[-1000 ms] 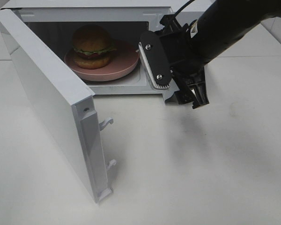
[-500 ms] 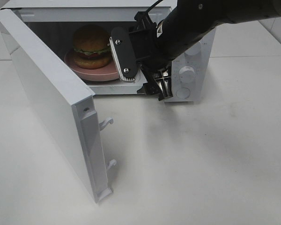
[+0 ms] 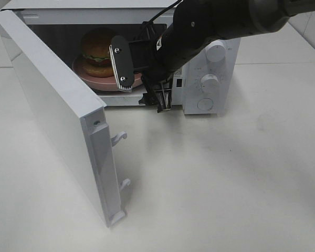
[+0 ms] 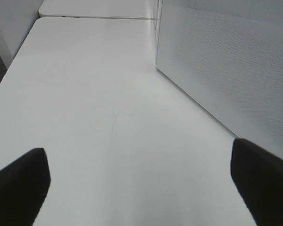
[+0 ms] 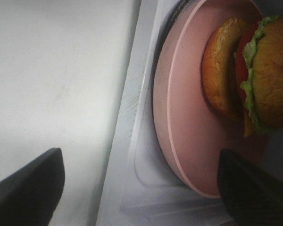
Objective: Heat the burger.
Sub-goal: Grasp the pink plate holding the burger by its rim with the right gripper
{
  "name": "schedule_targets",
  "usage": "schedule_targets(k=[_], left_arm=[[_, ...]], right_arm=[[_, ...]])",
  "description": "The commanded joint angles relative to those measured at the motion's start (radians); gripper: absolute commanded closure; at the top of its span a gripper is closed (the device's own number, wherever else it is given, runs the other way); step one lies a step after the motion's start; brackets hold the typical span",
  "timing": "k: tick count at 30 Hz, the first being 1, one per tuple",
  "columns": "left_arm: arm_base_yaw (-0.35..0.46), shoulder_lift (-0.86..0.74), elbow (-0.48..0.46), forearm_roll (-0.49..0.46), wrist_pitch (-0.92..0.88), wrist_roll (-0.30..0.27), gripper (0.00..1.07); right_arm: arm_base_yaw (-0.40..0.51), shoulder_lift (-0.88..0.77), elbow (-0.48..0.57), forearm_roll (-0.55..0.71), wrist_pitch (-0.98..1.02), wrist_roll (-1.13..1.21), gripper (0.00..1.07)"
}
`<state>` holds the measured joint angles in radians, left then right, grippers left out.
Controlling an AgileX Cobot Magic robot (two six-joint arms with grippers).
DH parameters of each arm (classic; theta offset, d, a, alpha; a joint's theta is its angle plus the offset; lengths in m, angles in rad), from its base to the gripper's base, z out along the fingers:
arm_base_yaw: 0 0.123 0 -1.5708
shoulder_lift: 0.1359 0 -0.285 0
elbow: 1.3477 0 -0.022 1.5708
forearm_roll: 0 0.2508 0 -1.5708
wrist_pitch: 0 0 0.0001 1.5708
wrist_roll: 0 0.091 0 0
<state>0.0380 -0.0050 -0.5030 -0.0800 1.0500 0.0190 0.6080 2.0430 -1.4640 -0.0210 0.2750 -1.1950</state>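
burger: 1 | pink plate: 1 | microwave: 1 | door: 1 | latch hooks: 2

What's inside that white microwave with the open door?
A burger sits on a pink plate inside the microwave. The right gripper, open, hangs in front and covers the plate's right side and the chamber behind it.

A white surface carries one thing directly: a white microwave, standing at the far side, slightly left of centre. Its door is open, swung out over the surface toward the near left. Faint scuffs mark the surface at the right.
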Motion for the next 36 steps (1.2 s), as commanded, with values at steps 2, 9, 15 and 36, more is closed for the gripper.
schedule_targets(k=[2, 9, 15, 36], left_arm=[[0.003, -0.019, 0.003, 0.004, -0.012, 0.0, 0.11], [0.003, -0.019, 0.003, 0.004, -0.012, 0.0, 0.11], [0.003, -0.019, 0.003, 0.004, -0.012, 0.0, 0.11], [0.003, -0.019, 0.003, 0.004, -0.012, 0.0, 0.11]], right_arm=[[0.006, 0.072, -0.081, 0.001, -0.002, 0.034, 0.24], [0.006, 0.152, -0.168, -0.01, 0.013, 0.048, 0.25], [0.006, 0.232, -0.273, -0.025, 0.066, 0.048, 0.26], [-0.012, 0.367, -0.447, -0.076, 0.123, 0.044, 0.52]])
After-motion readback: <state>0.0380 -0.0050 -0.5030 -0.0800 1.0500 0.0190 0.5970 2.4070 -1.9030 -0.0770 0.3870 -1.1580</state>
